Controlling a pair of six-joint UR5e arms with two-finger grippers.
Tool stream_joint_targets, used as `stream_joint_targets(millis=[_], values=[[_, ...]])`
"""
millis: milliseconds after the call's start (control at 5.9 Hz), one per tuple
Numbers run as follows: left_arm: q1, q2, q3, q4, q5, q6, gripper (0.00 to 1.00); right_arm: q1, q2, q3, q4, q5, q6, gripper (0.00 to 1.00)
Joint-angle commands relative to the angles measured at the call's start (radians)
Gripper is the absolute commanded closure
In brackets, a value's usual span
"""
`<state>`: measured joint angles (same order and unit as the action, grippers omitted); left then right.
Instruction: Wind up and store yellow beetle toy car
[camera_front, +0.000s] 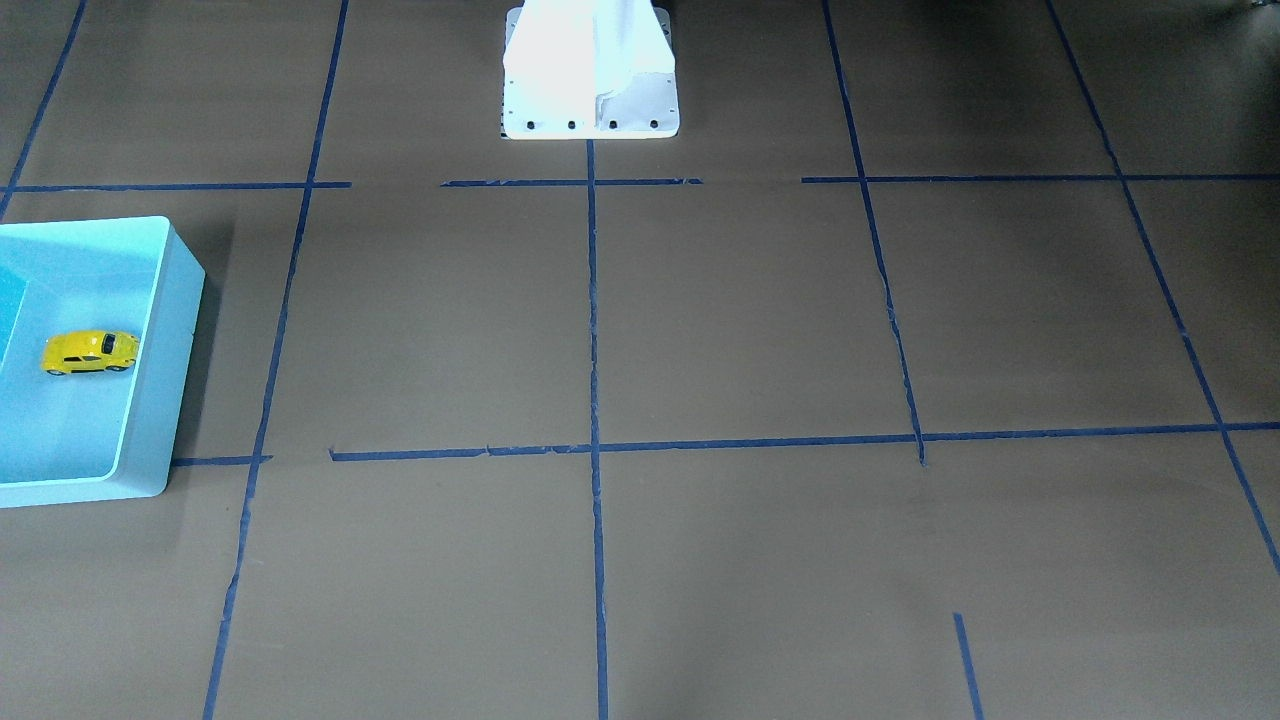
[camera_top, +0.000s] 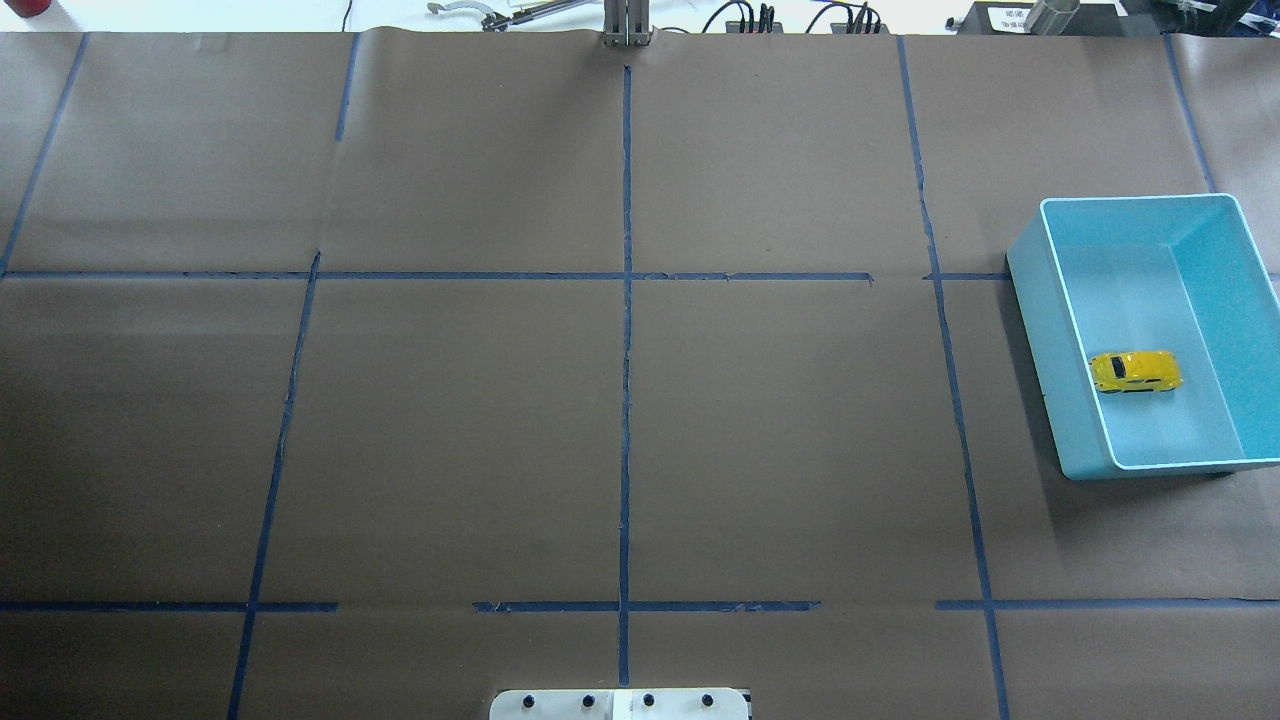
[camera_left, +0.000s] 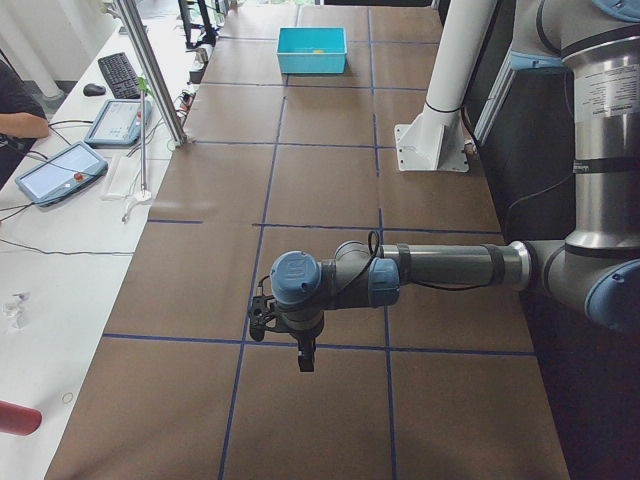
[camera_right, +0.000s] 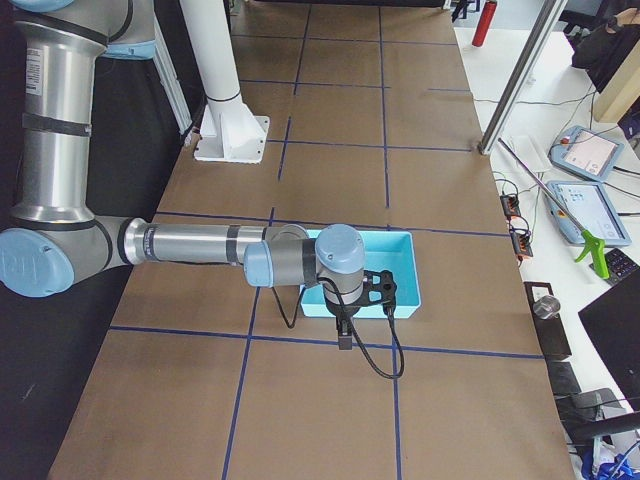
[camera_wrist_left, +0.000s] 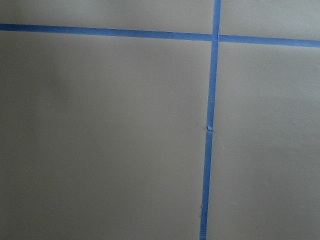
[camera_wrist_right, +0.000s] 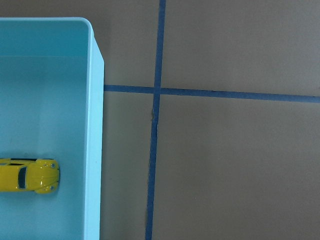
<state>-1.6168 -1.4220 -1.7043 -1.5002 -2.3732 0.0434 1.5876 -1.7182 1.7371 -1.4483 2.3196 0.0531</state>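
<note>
Yellow beetle toy car (camera_front: 90, 352) sitting inside a light blue bin (camera_front: 165, 380) on a brown counter (camera_front: 720, 320).
Front view: the car stands on its wheels on the bin floor. Overhead view: the bin is at the counter's right edge. Left side view: the left end effector (camera_left: 303, 352) hangs over the bare counter; I cannot tell its grip. Right side view: the right end effector (camera_right: 343, 335) hangs near the bin, its grip also unclear. Right wrist view: the car lies just inside the bin wall.

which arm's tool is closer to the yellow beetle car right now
Right. The right tool hangs close by the light blue bin that holds the yellow beetle toy car; the left tool hangs over the table at the opposite end, far from the bin.
</note>
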Motion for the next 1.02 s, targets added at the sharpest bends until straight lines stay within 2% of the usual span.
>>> stream_joint_targets(millis=[0,169,508,847], values=[[0.000,0.000,0.000,0.000,0.000,0.000,0.00,-0.001,0.040,0.042,-0.135,-0.003,0.016,0.00],[0.000,0.000,0.000,0.000,0.000,0.000,0.00,-0.001,0.060,0.067,-0.226,-0.008,-0.002,0.00],[0.000,0.000,0.002,0.000,0.000,0.000,0.00,-0.001,0.054,0.052,-0.231,-0.047,-0.133,0.00],[0.001,0.000,0.002,0.000,0.000,0.000,0.00,-0.001,0.054,0.041,-0.233,-0.040,-0.139,0.00]])
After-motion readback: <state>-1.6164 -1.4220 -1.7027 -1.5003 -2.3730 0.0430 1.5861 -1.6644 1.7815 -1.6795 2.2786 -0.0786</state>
